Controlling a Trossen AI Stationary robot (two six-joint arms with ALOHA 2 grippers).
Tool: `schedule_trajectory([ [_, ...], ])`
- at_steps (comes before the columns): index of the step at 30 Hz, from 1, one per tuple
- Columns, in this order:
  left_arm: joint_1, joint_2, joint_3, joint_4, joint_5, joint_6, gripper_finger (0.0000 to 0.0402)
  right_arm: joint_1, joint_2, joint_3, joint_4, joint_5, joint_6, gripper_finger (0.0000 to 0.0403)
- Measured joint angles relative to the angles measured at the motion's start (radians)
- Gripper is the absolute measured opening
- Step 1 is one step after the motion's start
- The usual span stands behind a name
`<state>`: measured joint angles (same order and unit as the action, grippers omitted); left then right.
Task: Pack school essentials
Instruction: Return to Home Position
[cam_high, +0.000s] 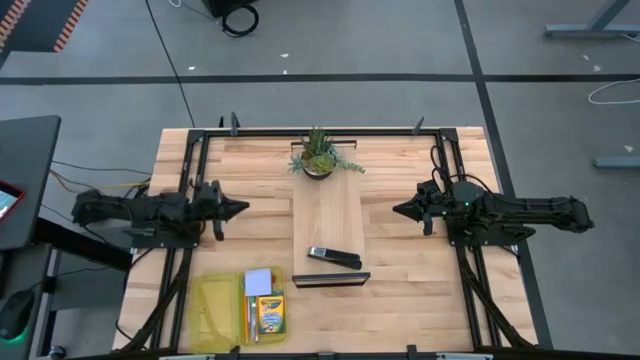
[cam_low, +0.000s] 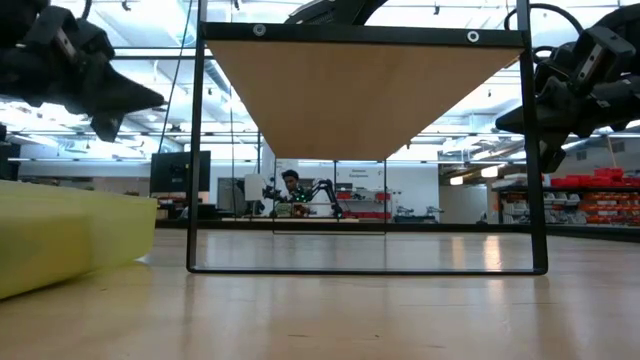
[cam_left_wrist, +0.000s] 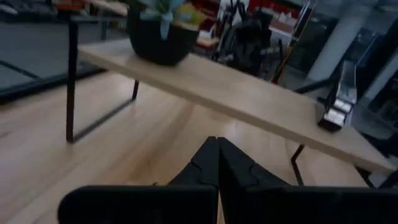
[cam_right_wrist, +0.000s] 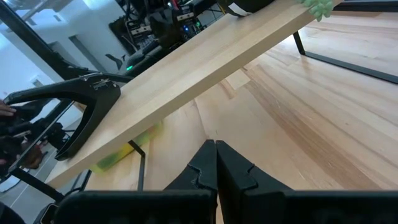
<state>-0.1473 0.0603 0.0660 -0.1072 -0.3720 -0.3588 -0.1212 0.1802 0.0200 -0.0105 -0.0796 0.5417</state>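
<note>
A yellow-green open case (cam_high: 225, 310) lies at the table's near left corner, with a pale blue-white note pad (cam_high: 258, 281) and a yellow-green crayon box (cam_high: 269, 315) in its right half. A thin pencil or pen (cam_high: 248, 320) lies beside the box. The case shows as a yellow slab (cam_low: 70, 240) in the low view. My left gripper (cam_high: 243, 209) hovers shut above the table's left side, away from the case. My right gripper (cam_high: 397, 210) hovers shut at the right. Both point toward the middle shelf. Scissors and eraser are out of view.
A raised wooden shelf (cam_high: 328, 225) on black legs stands mid-table. On it sit a small potted plant (cam_high: 319, 155) at the far end and a black stapler (cam_high: 334, 258) near the front; a black bar (cam_high: 331, 280) lies at its near edge. Bare table lies on both sides.
</note>
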Motion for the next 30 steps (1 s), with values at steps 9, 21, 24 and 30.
schedule_trajectory([
  [9, 0.055, -0.059, -0.007, 0.042, -0.056, 0.179, 0.0005, 0.000, 0.000, 0.000, 0.000, 0.000, 0.000, 0.0006],
  [21, 0.125, -0.059, -0.039, 0.213, -0.298, 0.554, 0.0039, 0.000, 0.000, 0.000, 0.000, 0.000, 0.000, 0.0006],
  [24, 0.121, -0.057, -0.057, 0.208, -0.287, 0.529, 0.0034, 0.000, 0.000, 0.000, 0.000, 0.000, 0.000, 0.0006],
  [30, 0.104, -0.056, -0.057, 0.188, -0.285, 0.403, 0.0024, 0.000, 0.000, 0.000, 0.000, 0.000, 0.000, 0.0006],
])
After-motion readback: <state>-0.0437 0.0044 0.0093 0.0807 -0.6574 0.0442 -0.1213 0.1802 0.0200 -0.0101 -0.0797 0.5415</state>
